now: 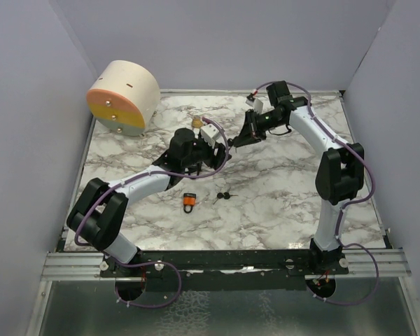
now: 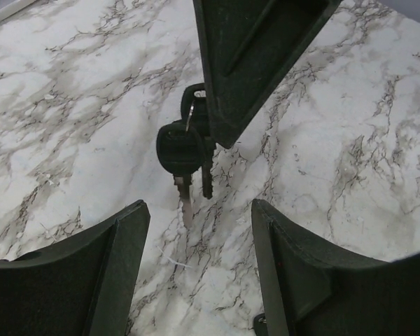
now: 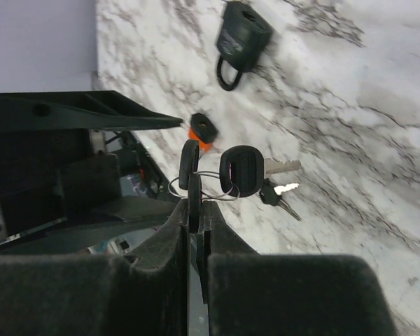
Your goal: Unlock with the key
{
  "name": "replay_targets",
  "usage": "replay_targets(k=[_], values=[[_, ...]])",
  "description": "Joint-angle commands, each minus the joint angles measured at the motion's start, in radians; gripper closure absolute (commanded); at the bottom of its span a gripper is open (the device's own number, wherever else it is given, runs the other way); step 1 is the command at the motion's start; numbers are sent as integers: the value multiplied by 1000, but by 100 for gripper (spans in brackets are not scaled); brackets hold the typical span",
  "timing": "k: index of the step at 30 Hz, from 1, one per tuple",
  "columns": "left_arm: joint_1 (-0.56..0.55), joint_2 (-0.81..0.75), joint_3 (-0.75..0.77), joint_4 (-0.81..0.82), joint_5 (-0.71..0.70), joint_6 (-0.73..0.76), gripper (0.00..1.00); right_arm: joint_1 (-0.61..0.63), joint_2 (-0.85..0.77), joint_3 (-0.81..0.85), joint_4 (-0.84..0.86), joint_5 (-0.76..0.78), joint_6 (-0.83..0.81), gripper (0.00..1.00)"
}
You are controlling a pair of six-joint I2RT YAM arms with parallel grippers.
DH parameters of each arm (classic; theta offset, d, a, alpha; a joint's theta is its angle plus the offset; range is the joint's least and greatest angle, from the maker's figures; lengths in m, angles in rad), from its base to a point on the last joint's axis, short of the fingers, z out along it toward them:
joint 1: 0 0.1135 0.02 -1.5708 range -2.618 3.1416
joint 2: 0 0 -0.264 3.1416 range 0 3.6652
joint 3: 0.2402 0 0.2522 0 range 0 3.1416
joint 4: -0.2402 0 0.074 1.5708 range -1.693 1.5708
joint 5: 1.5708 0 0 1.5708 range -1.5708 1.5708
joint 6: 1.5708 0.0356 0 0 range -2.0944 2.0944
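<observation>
We see a white desk with grey marble veining, walled in by plain panels at the back and on both sides. An orange padlock lies flat toward the near middle, and a small bunch of dark keys rests just to its right, not touching it. A cream drum with an orange and yellow face sits in the far left corner. In the right wrist view a black padlock also lies on the marble.

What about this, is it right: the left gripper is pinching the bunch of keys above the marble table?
No. The right gripper pinches the bunch of keys above the marble table; the left gripper is open. The right wrist view shows it.
</observation>
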Motion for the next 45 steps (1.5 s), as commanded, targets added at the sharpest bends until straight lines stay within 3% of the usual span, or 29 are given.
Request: replay_targets(k=[1, 4, 9, 14, 19, 28, 42, 45], values=[[1, -45, 6, 41, 40, -19, 38, -13, -7, 19, 170, -212, 90, 99], [2, -67, 1, 42, -7, -20, 38, -21, 0, 66, 188, -223, 102, 99], [3, -138, -29, 60, -144, -24, 38, -49, -38, 20, 317, -117, 198, 99], [11, -190, -55, 85, -210, -28, 38, -45, 31, 95, 81, 132, 64, 99], [16, -192, -55, 84, -231, -34, 38, -45, -45, -32, 145, 260, 74, 99], [16, -132, -25, 76, -176, -52, 41, -45, -74, -29, 61, 540, 5, 99], [16, -75, 11, 70, -106, -89, 43, -45, -36, 30, -98, 679, -11, 99], [16, -85, 4, 70, -99, -88, 43, -47, -26, 49, -121, 594, -3, 99]])
